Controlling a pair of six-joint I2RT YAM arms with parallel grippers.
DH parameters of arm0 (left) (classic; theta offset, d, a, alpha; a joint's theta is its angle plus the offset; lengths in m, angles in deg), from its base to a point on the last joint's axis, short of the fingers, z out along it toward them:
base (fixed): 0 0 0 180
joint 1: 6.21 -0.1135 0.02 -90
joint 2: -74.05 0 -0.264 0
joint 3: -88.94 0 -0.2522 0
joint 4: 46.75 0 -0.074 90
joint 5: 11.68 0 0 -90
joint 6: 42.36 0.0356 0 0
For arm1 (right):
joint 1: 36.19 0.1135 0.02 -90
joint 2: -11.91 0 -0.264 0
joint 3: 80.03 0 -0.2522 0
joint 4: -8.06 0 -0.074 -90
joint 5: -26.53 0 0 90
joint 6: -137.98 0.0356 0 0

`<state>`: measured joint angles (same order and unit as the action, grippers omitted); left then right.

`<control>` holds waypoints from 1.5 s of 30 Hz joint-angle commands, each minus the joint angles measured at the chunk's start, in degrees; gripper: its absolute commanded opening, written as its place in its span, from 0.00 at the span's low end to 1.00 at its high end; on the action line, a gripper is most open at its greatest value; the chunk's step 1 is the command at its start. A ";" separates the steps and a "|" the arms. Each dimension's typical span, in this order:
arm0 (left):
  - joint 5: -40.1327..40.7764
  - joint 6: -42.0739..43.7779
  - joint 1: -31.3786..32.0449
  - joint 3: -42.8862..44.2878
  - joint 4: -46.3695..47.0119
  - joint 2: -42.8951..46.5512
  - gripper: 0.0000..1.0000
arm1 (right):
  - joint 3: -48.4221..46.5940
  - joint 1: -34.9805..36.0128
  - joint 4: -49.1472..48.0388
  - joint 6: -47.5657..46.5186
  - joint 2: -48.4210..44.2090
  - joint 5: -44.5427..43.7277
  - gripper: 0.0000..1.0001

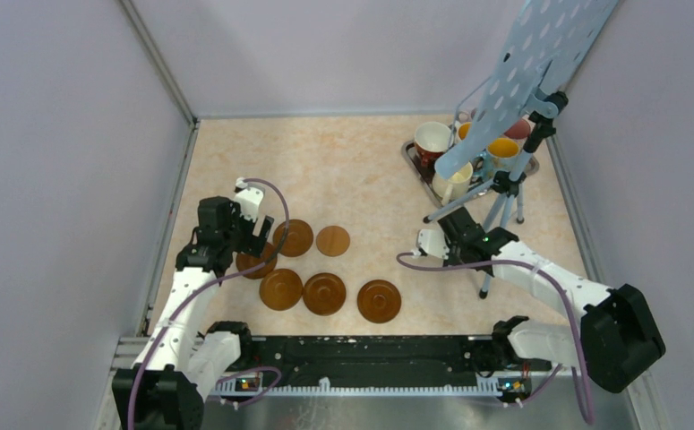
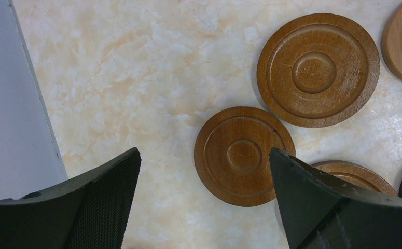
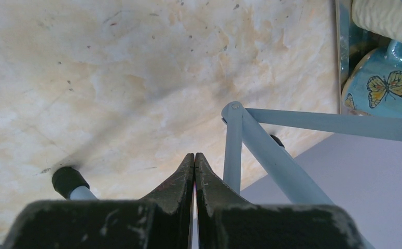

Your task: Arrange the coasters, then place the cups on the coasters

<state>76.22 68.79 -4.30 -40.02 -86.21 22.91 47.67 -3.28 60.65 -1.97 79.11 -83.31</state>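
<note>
A round coaster (image 2: 244, 155) lies flat, ringed face up, beneath the wide-open jaws of the left gripper (image 2: 204, 155), while the right gripper (image 3: 194, 155) is clenched on nothing.

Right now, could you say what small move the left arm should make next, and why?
Probably lower the open left claw onto the dark coaster below, between its fingers, and close on it: the coasters lie in an uneven cluster, and the cups sit on the tray, so arranging comes first.

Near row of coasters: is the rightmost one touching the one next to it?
Apart. The top view shows a strip of bare table between the rightmost coaster and its neighbour.
</note>
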 commanded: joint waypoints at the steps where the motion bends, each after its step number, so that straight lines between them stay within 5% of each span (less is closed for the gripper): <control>1: -0.22 0.34 -0.31 0.21 1.89 0.21 0.99 | 2.06 -3.46 0.62 -3.33 -3.23 -1.25 0.00; 45: -0.70 1.59 -0.33 -0.48 1.35 -0.08 0.99 | 6.90 -29.20 -6.46 -20.99 -8.95 6.24 0.00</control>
<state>76.22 70.25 -4.30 -40.44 -86.23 22.89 54.73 -30.03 56.54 -20.55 71.11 -77.05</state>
